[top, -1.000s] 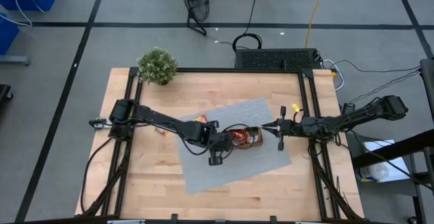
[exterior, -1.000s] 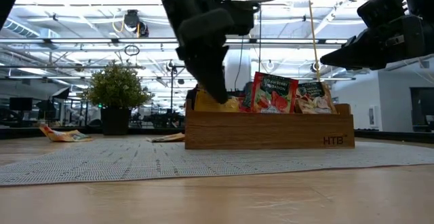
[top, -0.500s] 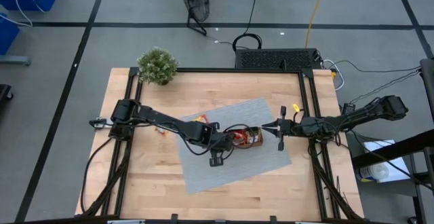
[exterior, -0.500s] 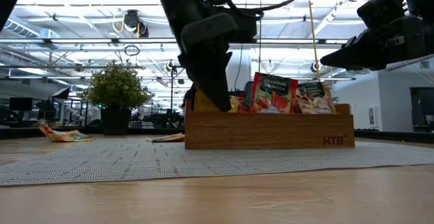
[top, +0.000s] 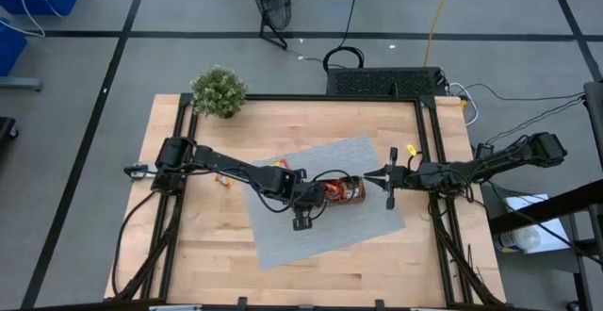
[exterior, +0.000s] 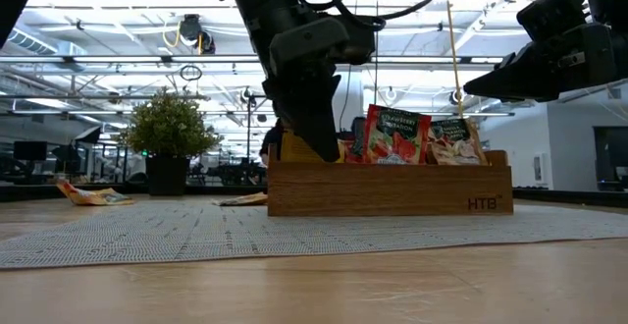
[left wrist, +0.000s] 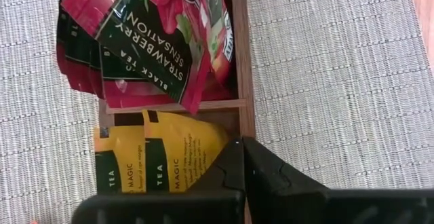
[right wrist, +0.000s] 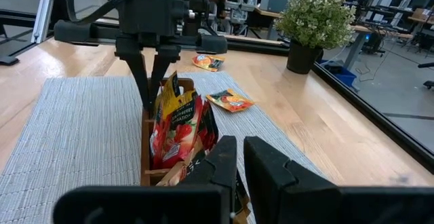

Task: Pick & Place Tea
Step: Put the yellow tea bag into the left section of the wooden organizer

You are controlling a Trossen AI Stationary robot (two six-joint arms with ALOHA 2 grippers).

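Note:
The brown wooden tray (top: pixel 346 191) stands on a grey mat (top: pixel 283 226) mid-table. Red tea sachets (left wrist: pixel 146 34) stand upright in its middle compartment, orange-yellow ones (left wrist: pixel 159 159) in an end compartment, and grey-brown ones (exterior: pixel 453 142) in the other end. My left gripper (exterior: pixel 329 152) is shut and points steeply down into the yellow compartment, at the sachets' edge by the tray wall (left wrist: pixel 243 61). My right gripper (top: pixel 369 177) waits shut and level just right of the tray. Two loose sachets (right wrist: pixel 230 100) (right wrist: pixel 207 62) lie flat on the table left of the tray. My left gripper comes down slanting from the table's left, with its shut fingertips (left wrist: pixel 237 157) at the corner of the front yellow sachet (left wrist: pixel 203 149), next to the tray wall. I cannot tell whether they touch the sachet or the wall. Nothing is lifted.
A small potted plant (top: pixel 219 91) stands at the table's far left corner. Black frame rails (top: pixel 426 132) run along the table's sides. Bare wood lies near the front edge (top: pixel 320 273).
My left gripper has sunk a little deeper into the tray's yellow compartment, staying shut. The sachets and tray have kept their places.

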